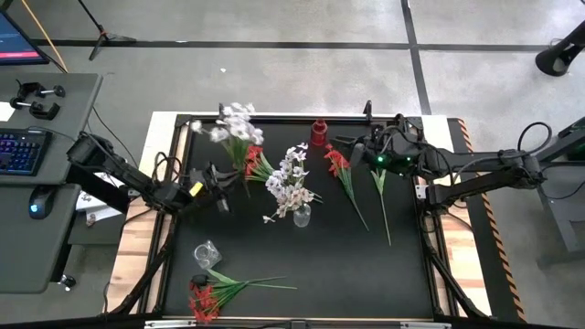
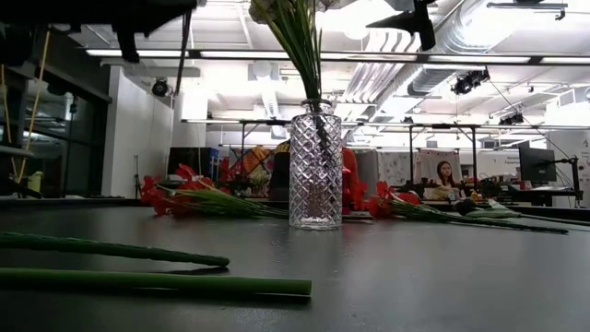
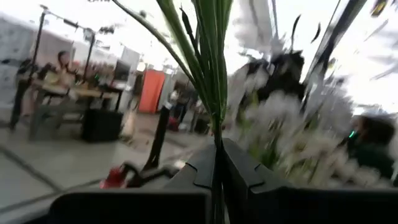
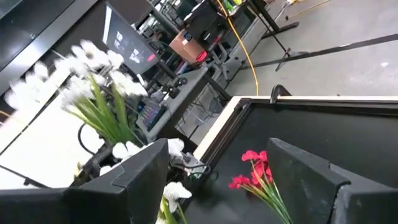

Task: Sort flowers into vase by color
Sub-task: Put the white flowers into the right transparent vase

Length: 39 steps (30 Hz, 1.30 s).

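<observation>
You are looking at a black worktop point(image 1: 366, 265) on a grey floor, with a desk and a keyboard point(image 1: 20, 151) off to its left. From low down, the room behind is a big bright hall with ceiling lights, and a person point(image 2: 445, 177) sits at a desk far back.

Near the middle of the worktop stands a clear glass vase point(image 1: 301, 216) with white flowers point(image 1: 291, 180) in it. A second clear vase point(image 1: 207, 253) stands nearer the front left, and nothing is in it. A small red vase point(image 1: 319, 133) stands at the back edge.

Your left claw point(image 1: 222, 174) is clenched on the stems of another white bunch point(image 1: 237, 126), held up off the worktop, left of the middle vase. Your right claw point(image 1: 358, 148) hovers at the back right with its fingers point(image 4: 311, 177) spread wide and nothing between them.

One red bunch point(image 1: 203, 298) lies at the front left. A red flower point(image 1: 338, 164) lies below the right claw, and a thin green stem point(image 1: 382, 196) lies just beside it.
</observation>
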Available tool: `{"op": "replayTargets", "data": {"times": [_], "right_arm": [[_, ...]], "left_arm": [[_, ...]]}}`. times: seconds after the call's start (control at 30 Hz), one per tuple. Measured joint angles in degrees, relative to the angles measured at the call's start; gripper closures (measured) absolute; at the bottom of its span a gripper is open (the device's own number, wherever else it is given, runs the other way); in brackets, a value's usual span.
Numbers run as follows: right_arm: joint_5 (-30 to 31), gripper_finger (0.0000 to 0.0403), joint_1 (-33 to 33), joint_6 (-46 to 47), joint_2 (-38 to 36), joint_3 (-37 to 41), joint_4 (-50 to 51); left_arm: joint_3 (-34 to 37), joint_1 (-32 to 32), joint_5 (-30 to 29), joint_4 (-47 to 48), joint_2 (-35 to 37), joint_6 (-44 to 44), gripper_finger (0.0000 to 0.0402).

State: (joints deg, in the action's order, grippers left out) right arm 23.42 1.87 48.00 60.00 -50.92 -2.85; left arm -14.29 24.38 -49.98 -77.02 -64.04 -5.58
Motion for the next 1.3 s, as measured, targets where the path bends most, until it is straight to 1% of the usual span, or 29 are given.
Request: {"op": "replayTargets", "data": {"times": [0.1, 0.2, 0.23, 0.3, 0.4, 0.53, 0.6, 0.67, 0.73, 0.8, 0.93, 1.1, 1.2, 1.3], "right_arm": [[0.02, 0.0142, -0.84, 0.27, 0.67, 0.00, 0.04], [0.00, 0.0142, -1.59, 1.06, 1.40, 0.00, 0.31], [-0.04, 0.0142, -1.78, 1.06, 1.66, 0.00, 0.13], [-0.05, 0.0142, -2.11, 0.73, 2.23, 0.00, 0.38], [-0.06, 0.0142, -2.31, -0.32, 2.80, 0.00, 0.40], [-0.60, 0.0142, -2.17, -1.32, 2.82, 0.00, 0.36], [-1.64, 0.0142, -1.82, -3.06, 2.35, 0.00, 0.18], [-2.73, 0.0142, -1.43, -4.14, 2.09, 0.00, -1.15], [-3.24, 0.0142, -0.96, -4.77, 1.39, 0.00, -0.93], [-4.38, 0.0142, -0.38, -4.98, 1.04, 0.00, -1.86], [-7.35, 0.0142, 0.25, -6.23, 0.05, 0.00, -1.77], [-8.80, 0.0142, 0.41, -7.50, -0.81, 0.00, -1.78], [-9.89, 0.0142, 0.41, -7.73, -1.30, 0.00, -1.68], [-10.94, 0.0142, 0.41, -8.18, -1.64, 0.00, -1.66]], "left_arm": [[-0.50, -1.11, 3.74, -0.91, 0.01, 0.12, 0.0399], [-0.34, -2.48, 5.88, -0.83, -1.48, 6.58, 0.0400], [0.12, -2.71, 5.67, -1.04, -2.52, 8.36, 0.0401], [0.77, -2.71, 2.72, -2.34, -5.69, 10.72, 0.0401], [1.15, -2.73, 0.75, -12.18, -11.85, 12.26, 0.0401], [-2.05, -2.32, 0.46, -13.01, -18.57, 14.39, 0.0401], [-5.09, -2.29, 0.58, -12.90, -21.99, 14.89, 0.0401], [-7.78, -2.35, 0.55, -12.66, -24.17, 12.99, 0.0401], [-10.76, -3.00, 1.29, -13.04, -25.22, 9.37, 0.0401], [-11.70, -3.83, 1.18, -12.85, -25.60, 7.07, 0.0401], [-11.97, -6.25, 1.60, -12.95, -25.22, 7.08, 0.0401], [-11.95, -9.82, 7.10, -12.96, -27.17, 10.32, 0.0401], [-11.93, -11.41, 9.44, -12.97, -27.85, 8.90, 0.0401], [-11.89, -12.52, 12.33, -12.91, -26.48, 5.32, 0.0401]]}}
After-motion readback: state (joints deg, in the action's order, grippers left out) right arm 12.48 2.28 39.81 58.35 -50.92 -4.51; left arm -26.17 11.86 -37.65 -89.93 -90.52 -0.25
